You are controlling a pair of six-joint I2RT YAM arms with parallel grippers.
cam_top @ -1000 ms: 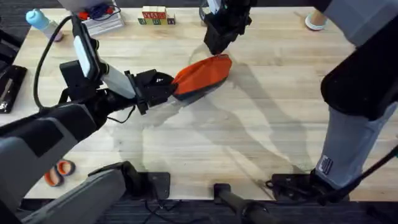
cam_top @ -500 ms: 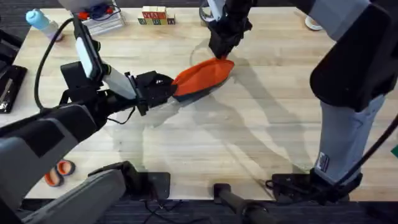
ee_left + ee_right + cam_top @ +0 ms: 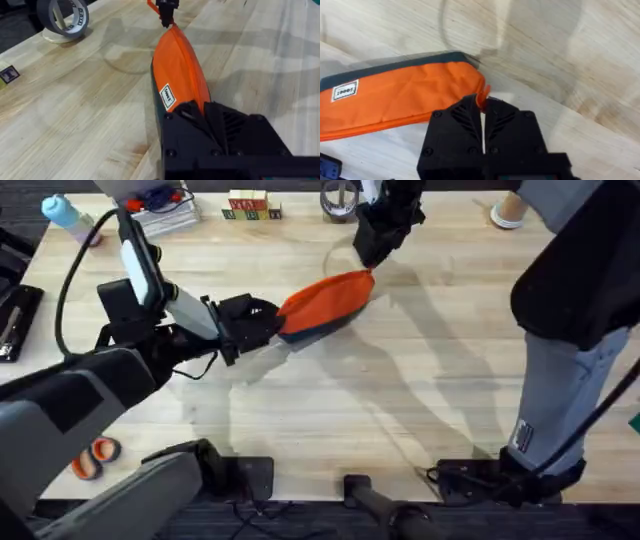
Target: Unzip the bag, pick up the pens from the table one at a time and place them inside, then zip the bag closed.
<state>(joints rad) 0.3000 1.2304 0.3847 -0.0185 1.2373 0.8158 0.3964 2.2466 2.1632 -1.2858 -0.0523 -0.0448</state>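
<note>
Left gripper (image 3: 268, 323) clamps the near end of the bag (image 3: 325, 302), which lies mid-table; at its far end I see the right gripper (image 3: 366, 260) pinching the orange zipper tab (image 3: 482, 98). Beyond sit a tape roll (image 3: 62, 16), wooden blocks (image 3: 248, 206) and a blue bottle (image 3: 62, 212) on the pale plank table (image 3: 400, 400).

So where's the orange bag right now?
The bag lies mid-table in the overhead view, held between the left gripper at one end and the right gripper at the other.
</note>
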